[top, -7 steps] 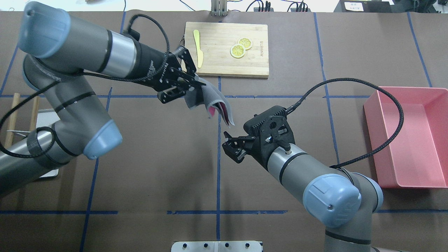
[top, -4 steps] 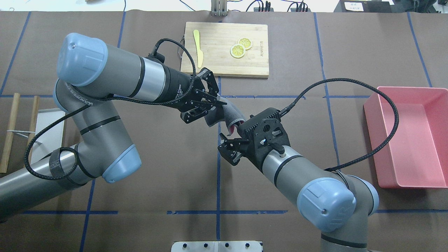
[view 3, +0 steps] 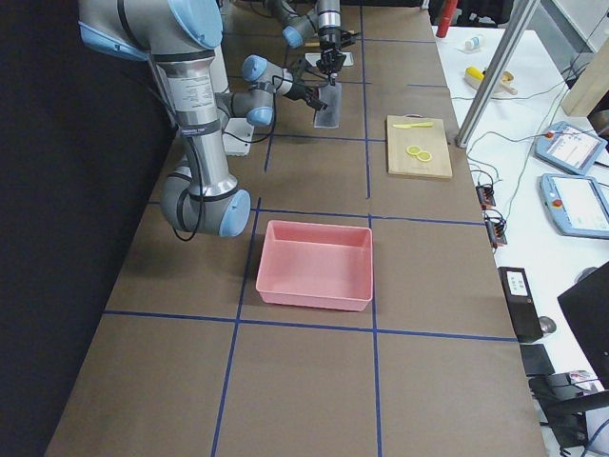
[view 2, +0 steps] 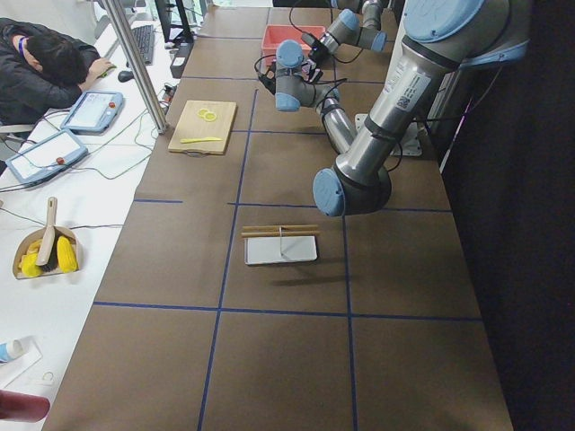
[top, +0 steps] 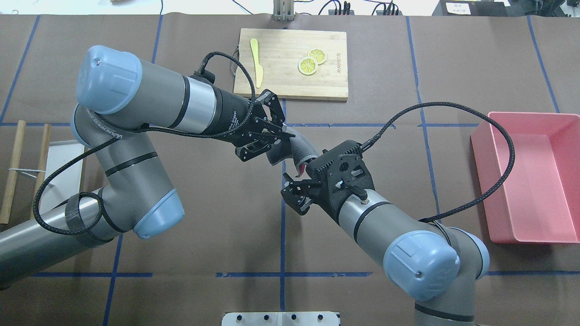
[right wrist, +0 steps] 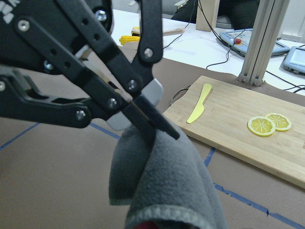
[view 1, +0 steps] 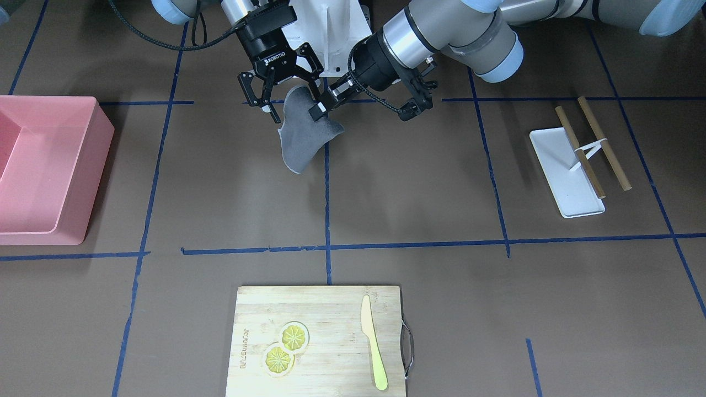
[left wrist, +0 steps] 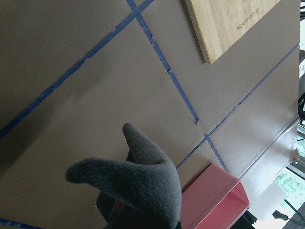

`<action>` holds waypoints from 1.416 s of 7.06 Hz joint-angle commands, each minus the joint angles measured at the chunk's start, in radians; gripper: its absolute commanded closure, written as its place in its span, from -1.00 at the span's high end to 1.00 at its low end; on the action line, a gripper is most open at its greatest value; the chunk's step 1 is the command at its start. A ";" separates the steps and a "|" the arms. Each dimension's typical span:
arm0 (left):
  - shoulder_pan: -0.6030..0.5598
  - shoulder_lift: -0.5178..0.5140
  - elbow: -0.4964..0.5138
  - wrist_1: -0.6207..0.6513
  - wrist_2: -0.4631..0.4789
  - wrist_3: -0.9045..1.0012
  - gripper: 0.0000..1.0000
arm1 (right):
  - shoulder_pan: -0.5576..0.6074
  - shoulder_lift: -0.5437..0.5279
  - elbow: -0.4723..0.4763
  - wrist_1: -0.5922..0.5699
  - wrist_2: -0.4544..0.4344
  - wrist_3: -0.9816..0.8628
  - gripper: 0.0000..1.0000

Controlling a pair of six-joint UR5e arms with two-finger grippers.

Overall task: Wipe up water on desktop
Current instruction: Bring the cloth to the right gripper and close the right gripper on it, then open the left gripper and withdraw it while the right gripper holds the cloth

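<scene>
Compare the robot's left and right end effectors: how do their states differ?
The left end effector is shut on the hanging grey fleece cloth; the right end effector is open, gripping nothing. The left one is nearer the light bamboo cutting board than the right one. Both are black, two-fingered, above the dark-brown taped desktop.

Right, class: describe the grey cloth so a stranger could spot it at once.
Start at the brown desktop with its blue tape grid, then find the left claw above it. The cloth hangs from that claw: soft, grey and limp, unlike the stiff board and pink bin.
</scene>
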 commanded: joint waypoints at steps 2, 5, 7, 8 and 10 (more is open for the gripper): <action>0.003 0.000 0.000 -0.002 0.000 0.002 -1.00 | -0.005 0.003 0.001 0.000 -0.001 0.011 -0.10; 0.005 0.000 0.001 -0.002 0.000 0.004 -0.99 | -0.005 0.003 0.009 0.002 0.002 0.014 -1.00; 0.009 0.000 0.001 0.000 0.002 0.005 -0.96 | -0.003 0.001 0.010 0.002 0.002 0.014 -1.00; 0.011 0.001 0.001 -0.002 0.000 0.008 -0.78 | -0.003 0.001 0.010 0.002 0.002 0.014 -1.00; 0.014 0.004 -0.014 -0.003 0.000 0.021 1.00 | -0.003 0.001 0.010 0.003 0.002 0.016 -1.00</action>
